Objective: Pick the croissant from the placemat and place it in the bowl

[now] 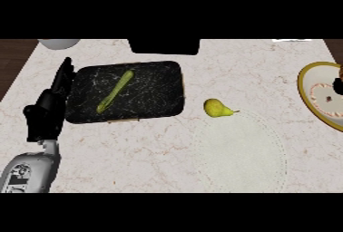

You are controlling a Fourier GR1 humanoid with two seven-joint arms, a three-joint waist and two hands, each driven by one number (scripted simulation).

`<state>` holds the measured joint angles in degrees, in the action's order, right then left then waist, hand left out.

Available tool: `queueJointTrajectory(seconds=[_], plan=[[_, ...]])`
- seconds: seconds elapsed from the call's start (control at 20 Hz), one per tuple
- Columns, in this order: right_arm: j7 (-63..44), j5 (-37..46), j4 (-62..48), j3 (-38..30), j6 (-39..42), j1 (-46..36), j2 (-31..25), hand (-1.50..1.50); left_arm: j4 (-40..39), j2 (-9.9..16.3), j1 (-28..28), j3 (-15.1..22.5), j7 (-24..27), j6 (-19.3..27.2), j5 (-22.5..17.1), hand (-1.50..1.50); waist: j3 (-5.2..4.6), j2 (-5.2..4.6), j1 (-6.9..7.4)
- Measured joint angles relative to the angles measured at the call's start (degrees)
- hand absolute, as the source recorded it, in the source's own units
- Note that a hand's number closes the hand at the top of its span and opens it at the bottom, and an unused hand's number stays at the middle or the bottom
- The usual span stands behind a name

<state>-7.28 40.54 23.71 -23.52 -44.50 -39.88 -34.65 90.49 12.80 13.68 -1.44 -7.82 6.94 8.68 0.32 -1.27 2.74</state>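
A round white placemat (241,152) lies right of centre with nothing on its middle. The bowl (313,97), white inside with a yellow rim, sits at the right edge, partly cut off. Over the bowl, a dark sliver of my right hand (339,85) shows at the picture's border, with a small brown patch just above it; too little shows to tell what it holds. No croissant is plainly visible. My left hand (48,108) rests open at the left, fingers up along the dark tray's side.
A yellow-green pear (218,108) lies at the placemat's upper left rim. A black marbled tray (154,86) holds a green stalk (115,91). A pale round vessel (59,43) and a black object (164,46) stand at the back edge.
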Motion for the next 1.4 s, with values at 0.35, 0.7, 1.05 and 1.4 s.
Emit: queueJointTrajectory(seconds=[0.35, 0.7, 1.05, 1.4], plan=[[12.94, -9.36, -3.33, -7.14, 7.07, -0.21, -0.42, -1.5, -0.03, -0.62, 1.2, 0.48, -0.77, 0.09, 0.28, 0.0, 0.22, -0.25, 0.18], [25.86, -17.19, -4.61, -14.24, 10.53, 0.09, -2.1, -1.5, 0.36, -0.52, 1.11, 0.12, -1.18, 0.01, 0.27, 0.0, 0.17, -0.13, 0.11], [34.21, -24.58, -6.78, -20.48, 17.2, 2.5, -4.79, -1.5, 0.33, -0.44, 0.46, -0.29, -1.56, -0.17, 0.51, 0.0, -0.02, 0.43, -1.02], [41.04, -31.96, -4.45, -24.06, 28.03, 9.6, -4.77, -1.5, 1.33, -0.44, -1.11, -1.04, -1.97, 0.11, 1.18, 0.0, -0.24, 1.13, -2.48]])
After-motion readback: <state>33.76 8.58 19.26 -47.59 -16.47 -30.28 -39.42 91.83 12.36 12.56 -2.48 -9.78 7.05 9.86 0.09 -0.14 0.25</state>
